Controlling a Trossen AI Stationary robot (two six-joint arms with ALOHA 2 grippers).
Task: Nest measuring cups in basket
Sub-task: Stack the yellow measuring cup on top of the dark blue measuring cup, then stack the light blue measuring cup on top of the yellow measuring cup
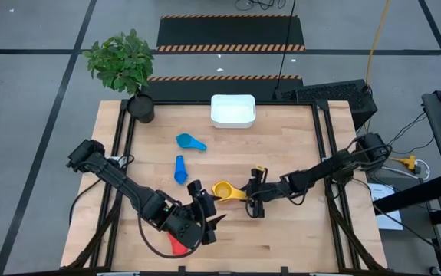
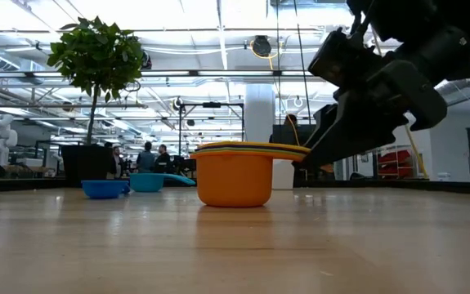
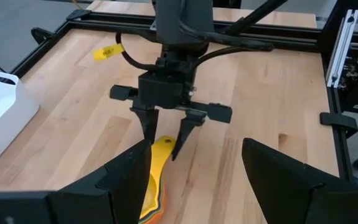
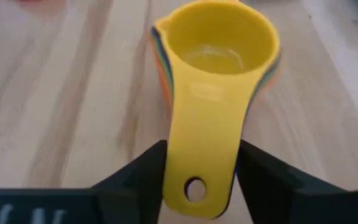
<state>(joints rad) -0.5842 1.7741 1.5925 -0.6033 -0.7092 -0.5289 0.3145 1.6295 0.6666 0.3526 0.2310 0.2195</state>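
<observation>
Gripping the yellow cup stack (image 4: 216, 56) by its handle, the right pincer (image 3: 165, 144) holds it well short of the basket (image 1: 232, 110); the left pincer (image 1: 208, 218) gapes wide nearby.

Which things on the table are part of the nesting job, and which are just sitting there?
Job:
nested yellow-topped cup stack, handle between the right gripper jaws
light blue cup
blue cup
red cup
white basket

Lying about:
potted plant
yellow tag
</observation>
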